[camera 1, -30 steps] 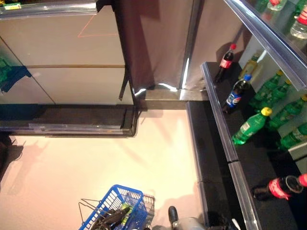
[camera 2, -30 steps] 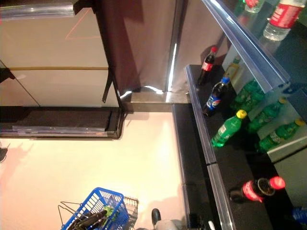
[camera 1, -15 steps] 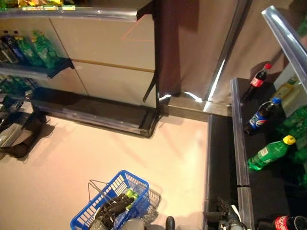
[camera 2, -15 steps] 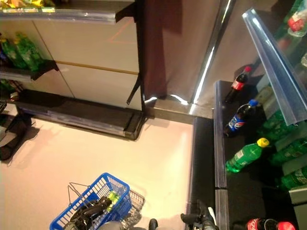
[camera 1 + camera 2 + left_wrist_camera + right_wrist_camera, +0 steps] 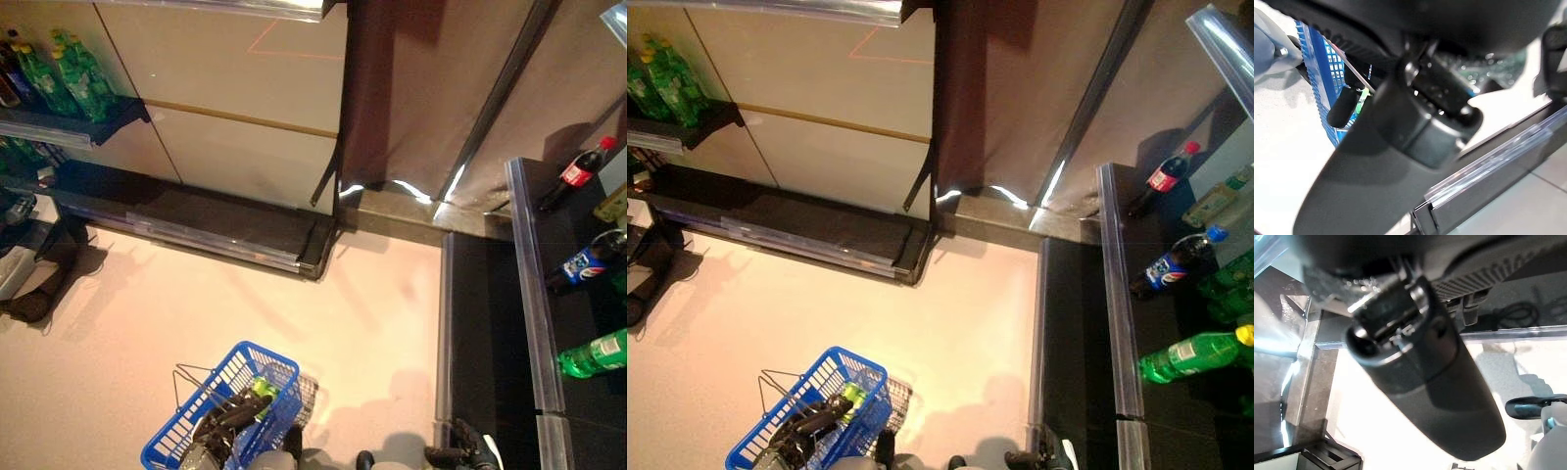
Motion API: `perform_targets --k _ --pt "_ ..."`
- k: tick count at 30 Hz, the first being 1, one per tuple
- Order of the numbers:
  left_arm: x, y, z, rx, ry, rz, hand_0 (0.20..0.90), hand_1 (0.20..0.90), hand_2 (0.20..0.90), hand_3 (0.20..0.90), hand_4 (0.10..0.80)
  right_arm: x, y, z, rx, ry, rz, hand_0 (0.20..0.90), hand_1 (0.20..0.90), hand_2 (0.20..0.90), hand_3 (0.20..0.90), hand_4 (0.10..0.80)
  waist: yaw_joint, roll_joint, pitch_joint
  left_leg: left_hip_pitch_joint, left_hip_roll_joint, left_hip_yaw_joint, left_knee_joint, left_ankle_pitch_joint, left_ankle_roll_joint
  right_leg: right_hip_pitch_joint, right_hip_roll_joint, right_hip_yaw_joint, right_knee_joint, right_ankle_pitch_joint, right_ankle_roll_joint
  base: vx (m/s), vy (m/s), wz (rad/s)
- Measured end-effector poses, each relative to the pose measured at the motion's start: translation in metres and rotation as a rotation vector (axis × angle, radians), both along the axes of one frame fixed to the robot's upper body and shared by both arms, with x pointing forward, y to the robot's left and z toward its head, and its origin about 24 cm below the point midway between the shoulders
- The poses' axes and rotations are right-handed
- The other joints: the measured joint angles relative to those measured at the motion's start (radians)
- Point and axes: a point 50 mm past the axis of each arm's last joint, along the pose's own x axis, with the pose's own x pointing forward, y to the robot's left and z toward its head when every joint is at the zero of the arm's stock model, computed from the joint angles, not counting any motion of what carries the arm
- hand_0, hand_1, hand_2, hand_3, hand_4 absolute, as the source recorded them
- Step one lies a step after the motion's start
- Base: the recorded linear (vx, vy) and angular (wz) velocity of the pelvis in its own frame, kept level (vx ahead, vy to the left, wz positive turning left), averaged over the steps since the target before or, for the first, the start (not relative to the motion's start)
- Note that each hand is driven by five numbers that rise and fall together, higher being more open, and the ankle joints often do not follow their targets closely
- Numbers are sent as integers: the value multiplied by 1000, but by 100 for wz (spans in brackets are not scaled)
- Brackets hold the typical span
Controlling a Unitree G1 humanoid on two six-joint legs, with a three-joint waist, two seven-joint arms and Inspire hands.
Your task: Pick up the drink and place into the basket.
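Note:
The blue basket [image 5: 227, 406] hangs low at the left, above the pale floor. My left hand [image 5: 232, 422] is shut on its thin wire handles; the basket's blue wall also shows past the hand in the left wrist view [image 5: 1328, 78]. A green drink [image 5: 263, 386] lies inside the basket. My right hand [image 5: 458, 454] is low at the bottom right beside the dark shelf edge, empty, with its fingers relaxed. On the right shelf stand a cola bottle [image 5: 578, 172] and a dark bottle with a blue label [image 5: 584, 264], and a green bottle [image 5: 594, 354] stands upright.
A low dark shelf [image 5: 490, 333] with a metal rail runs along the right. A dark base ledge [image 5: 216, 230] lies under pale wall panels ahead. At the far left a shelf [image 5: 59, 122] holds green bottles [image 5: 76, 73]. A dark bag [image 5: 39, 279] lies on the floor.
The whole picture has shifted, so the camera has turned left: the right shelf sits nearer the right edge and the left shelf shows more. The basket still hangs from my left hand.

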Motion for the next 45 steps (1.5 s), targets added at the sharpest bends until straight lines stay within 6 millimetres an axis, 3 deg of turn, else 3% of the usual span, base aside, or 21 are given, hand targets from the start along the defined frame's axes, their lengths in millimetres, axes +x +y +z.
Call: perform_targets --k 4,6,8,11,13,15,19,26,36,38,39,40,41,43,44,45 --pt "-4 -1 -2 -2 22 -9 300 300 300 200 100 9 8 0 21 -36 9 900 900 900 900 800 -4 -5 1 48 -1 1 -22 -18 22 -92 8 22 232 -21 37 49 114 -26" --pt "-8 1 -3 6 37 -24 300 300 300 200 100 13 15 0 42 -46 21 900 900 900 900 800 -1 -1 4 75 7 29 -34 -22 33 -163 0 17 368 -30 55 96 6 -30" --pt "-13 6 -3 21 50 -25 300 300 300 200 100 12 22 -2 64 -42 30 900 900 900 900 800 -10 -14 -5 85 1 28 -49 -29 30 -188 -2 21 342 -32 57 169 -61 -10" --pt "-11 7 -2 25 47 -31 300 300 300 200 100 6 26 -5 74 -26 38 900 900 900 900 800 -42 -18 -7 76 -8 -15 -70 -18 38 -191 28 68 116 -19 40 89 -103 28" --pt "-12 6 -3 29 54 -44 300 300 300 200 100 -3 26 -7 77 -5 30 900 900 900 900 800 -67 -19 -8 75 -18 -51 -70 -18 37 -193 36 76 26 39 28 82 -119 55" --pt "-16 3 -5 23 72 -46 300 300 300 200 100 -11 24 -8 73 19 22 900 900 900 900 800 -77 -25 -14 88 -29 -76 -70 -30 22 -183 32 69 -14 144 8 122 -153 47" --pt "-19 -4 -8 3 77 -54 300 300 300 200 100 -10 21 -7 65 18 21 900 900 900 900 800 -72 14 -20 97 13 -108 -64 -48 -19 -82 64 31 -163 203 -30 113 -145 22" --pt "-15 -5 -7 12 71 -102 300 300 300 200 100 18 14 2 52 -70 17 900 900 900 900 800 -63 15 -20 101 42 -112 -38 -70 -49 -45 91 -16 -180 185 -62 84 -100 18" --pt "-15 -6 -7 11 73 -118 300 300 300 200 100 7 13 -1 51 -42 7 900 900 900 900 800 -78 27 -19 86 43 -107 -7 -87 -51 -71 95 -9 -145 168 -72 39 10 -4" --pt "-16 -7 -7 8 74 -116 300 300 300 200 100 4 12 -2 50 -29 4 900 900 900 900 800 -76 29 -16 78 37 -106 41 -110 -52 -89 98 17 -114 150 -73 50 167 -34" --pt "-15 -7 -7 7 68 -109 300 300 300 200 100 4 13 -2 52 -20 6 900 900 900 900 800 -68 17 -7 56 12 -117 125 -127 -64 -89 91 54 -98 142 -67 99 302 -84" --pt "-10 -7 -5 7 40 -90 300 300 300 200 100 7 11 -2 49 -19 11 900 900 900 900 800 -47 -13 5 10 -35 -149 259 -127 -63 -91 63 115 -89 142 -70 45 340 -119" --pt "-9 -9 -5 -1 23 -78 300 300 300 200 100 8 7 0 38 -21 13 900 900 900 900 800 -23 -22 6 -12 -65 -190 312 -141 -46 -96 47 146 -83 143 -71 -65 295 -143" --pt "-9 -14 -5 -18 7 -61 300 300 300 200 100 12 -2 4 14 -37 18 900 900 900 900 800 -14 -9 -6 -15 -76 -252 271 -151 -24 -125 52 189 -72 156 -68 -154 233 -116" --pt "-4 -19 -5 -32 -8 -57 300 300 300 200 100 18 -11 8 -8 -57 25 900 900 900 900 800 -27 16 -17 -21 -73 -289 227 -153 -20 -166 70 229 -59 168 -27 -106 290 -116" --pt "0 -19 -3 -35 -22 -54 300 300 300 200 100 24 -14 11 -18 -73 27 900 900 900 900 800 -30 32 -23 -11 -67 -294 180 -165 -9 -201 90 254 -53 179 -13 -62 256 -121"
